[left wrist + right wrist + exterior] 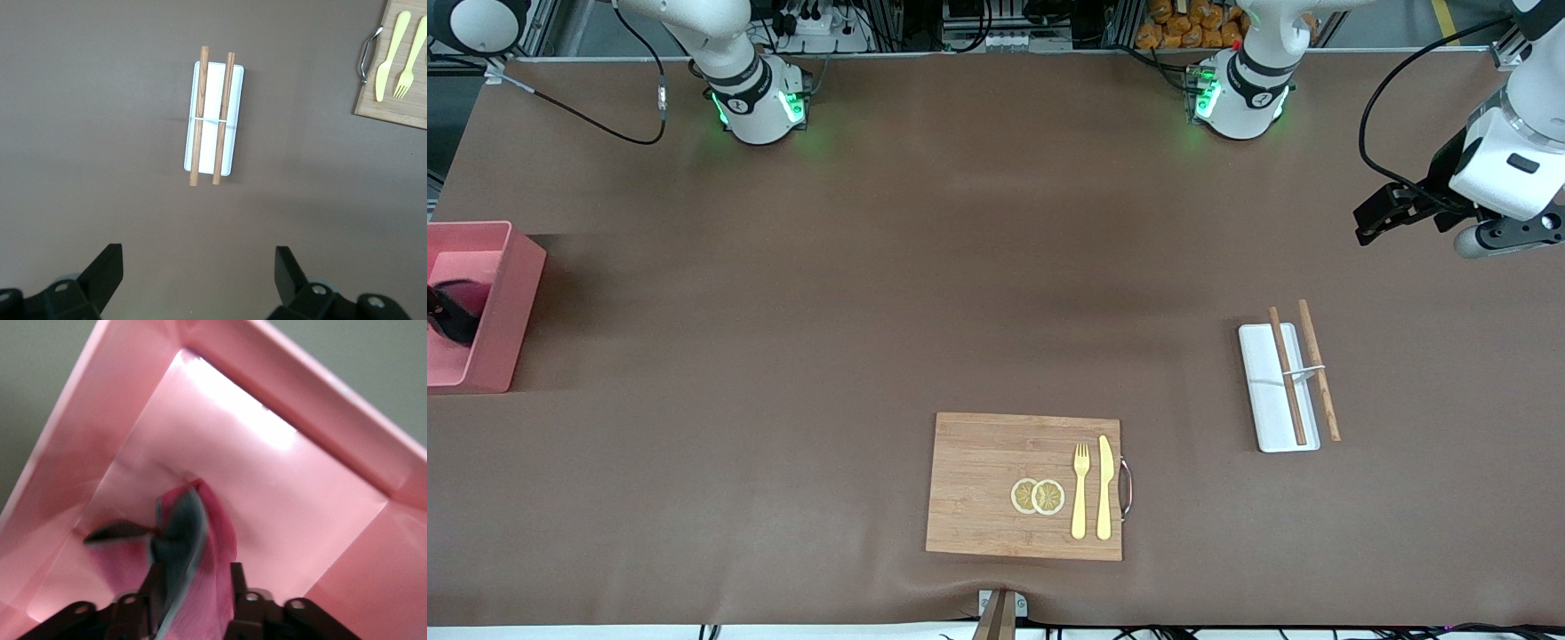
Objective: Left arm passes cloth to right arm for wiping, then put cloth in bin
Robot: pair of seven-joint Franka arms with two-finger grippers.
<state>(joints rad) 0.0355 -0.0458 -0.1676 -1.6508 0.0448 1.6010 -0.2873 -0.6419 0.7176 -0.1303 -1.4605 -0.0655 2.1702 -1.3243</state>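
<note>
We're letting go of the cloth (190, 553) with the right gripper (193, 600), inside the bin (320, 520), while the left gripper (199, 273) is waiting spread empty over bare table.

Two white jointed arms (1263, 80), black joint caps, green-lit bases, black cables, black hand (1383, 216).

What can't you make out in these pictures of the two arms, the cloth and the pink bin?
- Front view: the salmon-pink plastic bin is cut off by the picture's edge; the right end effector shows only as a dark shape inside.
- Right wrist view: the crimson-pink and black folded cloth is blurred, so its folds are unclear; it sits between the fingers over the bin.
- Left wrist view: the open left end effector is cut off at the frame's bottom edge.
</note>
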